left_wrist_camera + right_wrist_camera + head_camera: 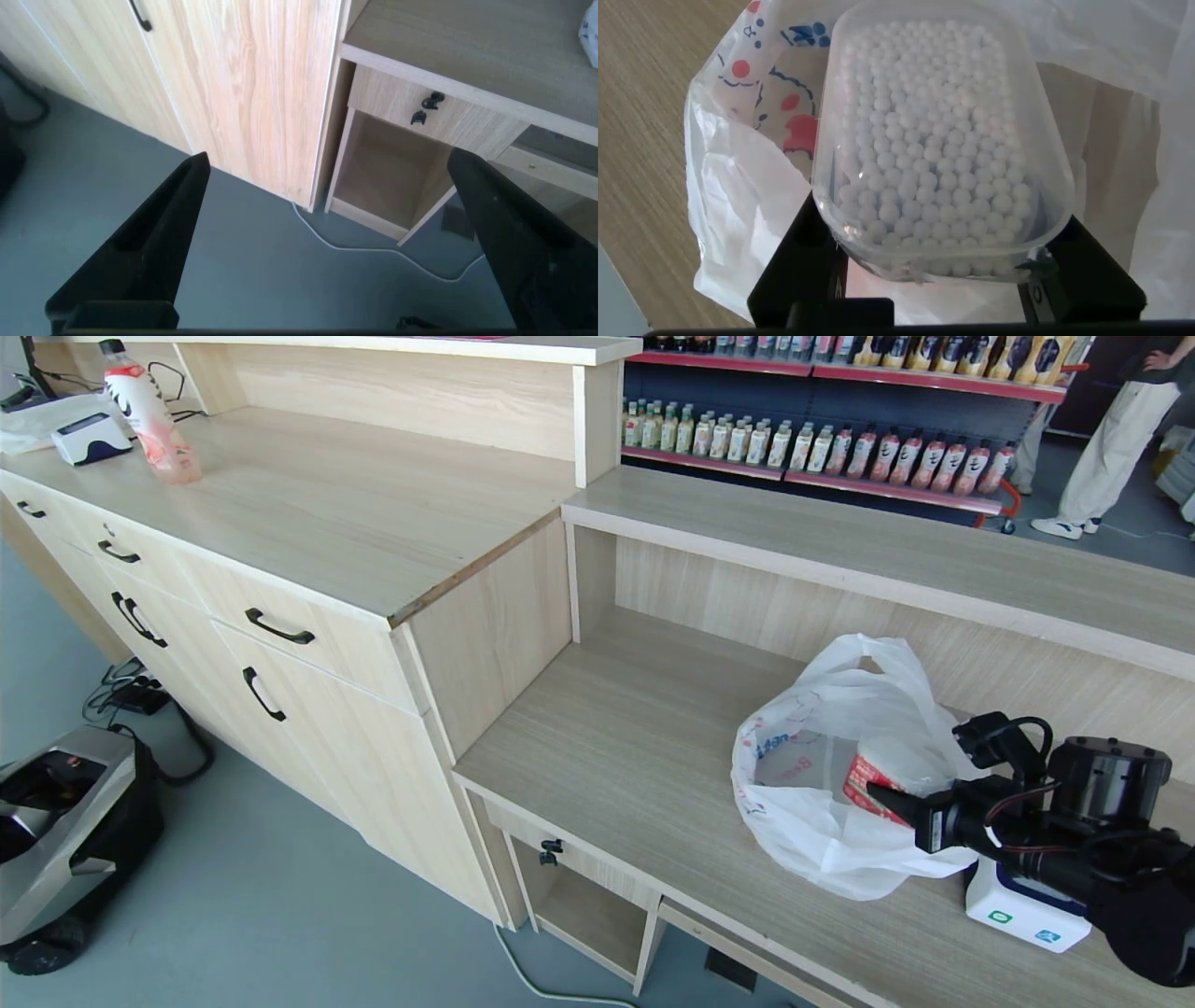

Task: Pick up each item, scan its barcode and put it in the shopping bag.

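My right gripper (882,791) is shut on a clear plastic tub (943,140) full of small white balls, with a red label (866,775) on its side. The tub sits in the mouth of the white shopping bag (822,756), which lies on the lower counter; the bag's printed plastic (747,159) surrounds the tub. A drink bottle (149,415) with a red and white label stands on the upper counter at the far left. My left gripper (327,252) is held open above counter height, facing the grey floor in front of the cabinet, with nothing between its fingers.
A white scanner box (1022,907) sits on the lower counter just right of the bag, under my right arm. Another small white device (89,437) lies near the bottle. The lower counter (635,737) left of the bag is bare wood. Shelves of bottles (803,443) stand behind.
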Motion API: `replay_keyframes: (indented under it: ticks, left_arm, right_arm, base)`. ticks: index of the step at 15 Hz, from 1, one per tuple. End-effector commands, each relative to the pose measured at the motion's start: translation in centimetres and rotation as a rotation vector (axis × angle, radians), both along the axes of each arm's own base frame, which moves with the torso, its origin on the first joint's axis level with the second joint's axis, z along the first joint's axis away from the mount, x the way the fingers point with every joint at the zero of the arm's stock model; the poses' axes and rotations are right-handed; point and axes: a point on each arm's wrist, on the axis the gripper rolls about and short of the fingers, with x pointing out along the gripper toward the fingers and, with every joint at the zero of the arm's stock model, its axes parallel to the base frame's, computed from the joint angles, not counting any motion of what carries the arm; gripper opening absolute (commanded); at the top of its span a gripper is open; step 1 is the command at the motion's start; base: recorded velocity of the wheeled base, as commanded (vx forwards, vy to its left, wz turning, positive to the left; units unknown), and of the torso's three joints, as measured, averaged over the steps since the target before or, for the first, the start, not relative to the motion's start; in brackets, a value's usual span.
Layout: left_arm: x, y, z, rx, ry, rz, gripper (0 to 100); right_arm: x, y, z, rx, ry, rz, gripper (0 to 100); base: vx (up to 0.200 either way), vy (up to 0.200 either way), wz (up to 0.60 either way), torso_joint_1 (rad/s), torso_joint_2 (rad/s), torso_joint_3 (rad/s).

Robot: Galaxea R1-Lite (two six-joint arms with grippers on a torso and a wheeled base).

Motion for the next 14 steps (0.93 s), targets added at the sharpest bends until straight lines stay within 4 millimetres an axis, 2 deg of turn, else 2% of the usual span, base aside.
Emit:
replay_keyframes:
  ticks: [1, 6, 7, 11, 13, 14]
  left_arm:
    - [0.0, 0.0, 0.0, 0.0, 0.002, 0.0, 100]
    - [0.0, 0.0, 0.0, 0.0, 0.002, 0.0, 100]
    - [0.0, 0.0, 0.0, 0.0, 0.002, 0.0, 100]
    - [0.0, 0.0, 0.0, -0.001, 0.002, 0.0, 100]
    - [0.0, 0.0, 0.0, 0.0, 0.002, 0.0, 100]
    - [0.0, 0.0, 0.0, -0.001, 0.0, 0.0, 100]
  right_arm:
    - [0.2, 0.0, -0.6, -0.002, 0.018, 0.001, 0]
    - [0.2, 0.1, -0.7, 0.004, 0.021, 0.018, 0]
    - [0.2, 0.1, -0.6, 0.003, 0.019, 0.02, 100]
    - [0.1, 0.3, -0.3, 0.003, 0.004, 0.026, 100]
    - [0.2, 0.5, 1.2, -0.002, -0.076, 0.034, 100]
    - [0.7, 0.9, 3.4, -0.013, -0.189, 0.048, 100]
  base:
    - [0.0, 0.0, 0.0, 0.0, 0.0, 0.0]
    - [0.0, 0.0, 0.0, 0.0, 0.0, 0.0]
    - [0.0, 0.0, 0.0, 0.0, 0.0, 0.0]
    - [0.0, 0.0, 0.0, 0.0, 0.0, 0.0]
    - [0.0, 0.0, 0.0, 0.0, 0.0, 0.0]
    - [0.0, 0.0, 0.0, 0.0, 0.0, 0.0]
